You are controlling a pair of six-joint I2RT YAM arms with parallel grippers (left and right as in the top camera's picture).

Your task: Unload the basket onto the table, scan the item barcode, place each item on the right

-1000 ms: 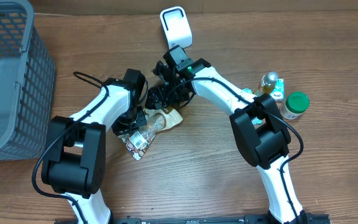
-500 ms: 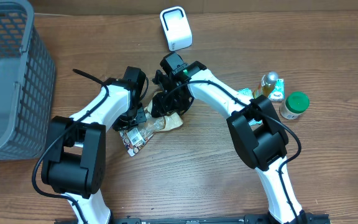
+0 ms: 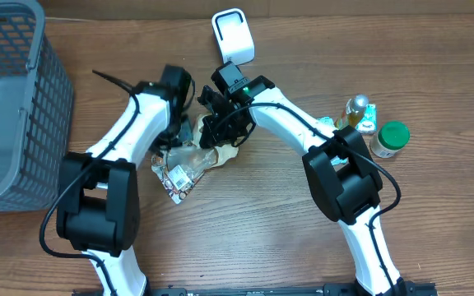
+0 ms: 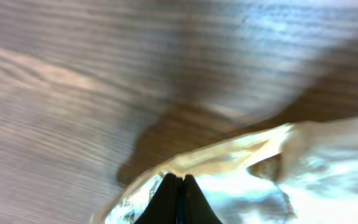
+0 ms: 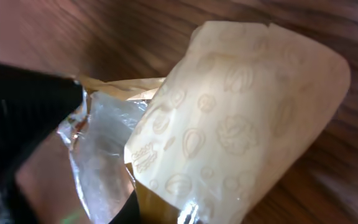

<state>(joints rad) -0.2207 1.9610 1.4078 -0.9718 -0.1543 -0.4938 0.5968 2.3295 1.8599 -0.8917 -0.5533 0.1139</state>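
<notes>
The item is a snack bag (image 3: pixel 189 167), clear plastic with a beige patterned end and a printed label. It lies crumpled on the wooden table between both arms. My left gripper (image 3: pixel 179 136) is shut on the bag's clear edge; in the left wrist view its black fingertips (image 4: pixel 180 183) press together at the edge of the bag (image 4: pixel 278 168). My right gripper (image 3: pixel 219 136) is shut on the beige end of the bag (image 5: pixel 247 112), with only one dark finger (image 5: pixel 129 211) showing beside it. A white scanner (image 3: pixel 233 37) stands at the far side. No barcode shows clearly.
A grey mesh basket (image 3: pixel 56 82) fills the far left. A small yellow bottle (image 3: pixel 354 108) and a green-capped jar (image 3: pixel 392 138) stand to the right. The left arm's dark body (image 5: pixel 23 106) shows close beside the bag in the right wrist view.
The right jaws have closed onto the bag's beige end. The left gripper has moved away from me with the clear edge, pulling the bag up and stretching it out.
</notes>
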